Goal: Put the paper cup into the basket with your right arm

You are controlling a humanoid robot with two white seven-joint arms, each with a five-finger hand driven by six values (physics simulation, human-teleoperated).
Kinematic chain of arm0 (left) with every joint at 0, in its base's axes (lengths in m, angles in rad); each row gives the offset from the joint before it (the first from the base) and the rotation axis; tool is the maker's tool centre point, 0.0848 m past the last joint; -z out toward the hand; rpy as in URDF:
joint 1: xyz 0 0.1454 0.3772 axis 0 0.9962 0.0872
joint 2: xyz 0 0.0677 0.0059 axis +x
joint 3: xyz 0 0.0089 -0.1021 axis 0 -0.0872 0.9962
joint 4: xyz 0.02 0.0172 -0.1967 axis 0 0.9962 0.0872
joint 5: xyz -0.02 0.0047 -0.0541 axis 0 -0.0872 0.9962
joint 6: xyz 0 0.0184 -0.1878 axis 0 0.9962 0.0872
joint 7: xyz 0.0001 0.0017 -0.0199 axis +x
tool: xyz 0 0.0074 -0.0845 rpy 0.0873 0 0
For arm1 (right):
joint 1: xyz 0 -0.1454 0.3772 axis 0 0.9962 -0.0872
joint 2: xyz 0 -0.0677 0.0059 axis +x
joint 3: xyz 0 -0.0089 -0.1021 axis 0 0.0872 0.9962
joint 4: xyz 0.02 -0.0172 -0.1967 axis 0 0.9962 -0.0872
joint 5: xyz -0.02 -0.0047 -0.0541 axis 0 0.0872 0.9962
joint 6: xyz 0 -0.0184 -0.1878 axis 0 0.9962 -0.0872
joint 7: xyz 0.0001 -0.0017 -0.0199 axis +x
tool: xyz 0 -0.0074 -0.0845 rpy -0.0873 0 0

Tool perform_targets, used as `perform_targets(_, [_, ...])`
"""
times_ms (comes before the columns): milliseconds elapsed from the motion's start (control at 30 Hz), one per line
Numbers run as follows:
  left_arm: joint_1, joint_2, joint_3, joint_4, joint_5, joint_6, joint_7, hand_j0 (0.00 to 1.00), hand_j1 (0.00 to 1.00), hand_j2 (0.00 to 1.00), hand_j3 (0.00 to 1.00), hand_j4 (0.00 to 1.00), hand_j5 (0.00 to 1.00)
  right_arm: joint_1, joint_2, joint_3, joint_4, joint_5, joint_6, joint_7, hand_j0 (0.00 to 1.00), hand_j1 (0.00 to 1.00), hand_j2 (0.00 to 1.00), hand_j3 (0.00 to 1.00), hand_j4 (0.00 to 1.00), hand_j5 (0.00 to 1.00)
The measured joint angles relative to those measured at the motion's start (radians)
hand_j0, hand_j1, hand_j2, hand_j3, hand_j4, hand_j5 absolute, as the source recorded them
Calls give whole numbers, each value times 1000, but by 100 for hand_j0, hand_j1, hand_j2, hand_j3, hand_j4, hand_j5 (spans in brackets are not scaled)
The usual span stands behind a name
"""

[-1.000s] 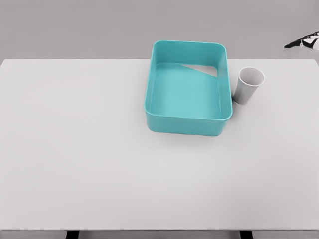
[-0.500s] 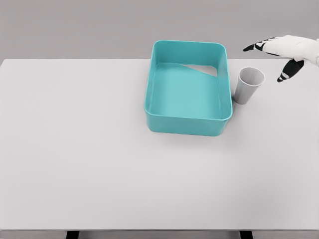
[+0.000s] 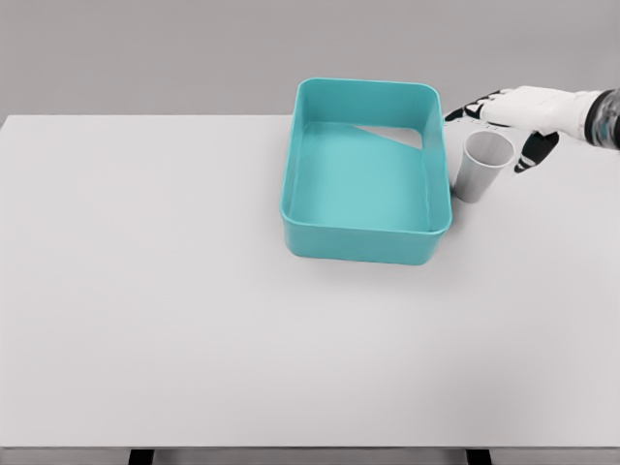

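Paper cup [image 3: 481, 165], upright just beside the basket [image 3: 366, 242], looks light and crushable, suiting a gentle side grip; right hand [image 3: 513, 116] hovers open, empty.

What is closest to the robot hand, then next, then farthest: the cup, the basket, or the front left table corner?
From the right robot hand, in the head view:
1. Cup, just beneath the hand, at the basket's right.
2. Basket, left of the cup, mid-table.
3. Front left table corner, far across at the picture's lower left.
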State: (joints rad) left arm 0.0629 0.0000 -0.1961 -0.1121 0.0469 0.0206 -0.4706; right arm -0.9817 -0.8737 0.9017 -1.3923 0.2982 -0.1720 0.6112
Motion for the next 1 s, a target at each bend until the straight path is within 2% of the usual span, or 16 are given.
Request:
perform_targets(67, [0,0,0,0,0,0,0,100,100,100,100,100,100,-2,4,4,49,4,-3,0,100,100,100,100,100,100])
perform_targets(167, [0,0,0,0,0,0,0,100,100,100,100,100,100,-2,11,11,83,6,-6,0,100,100,100,100,100,100])
perform_targets(1000, [0,0,0,0,0,0,0,100,100,100,100,100,100,-34,105,42,232,58,-28,0,100,100,100,100,100,100])
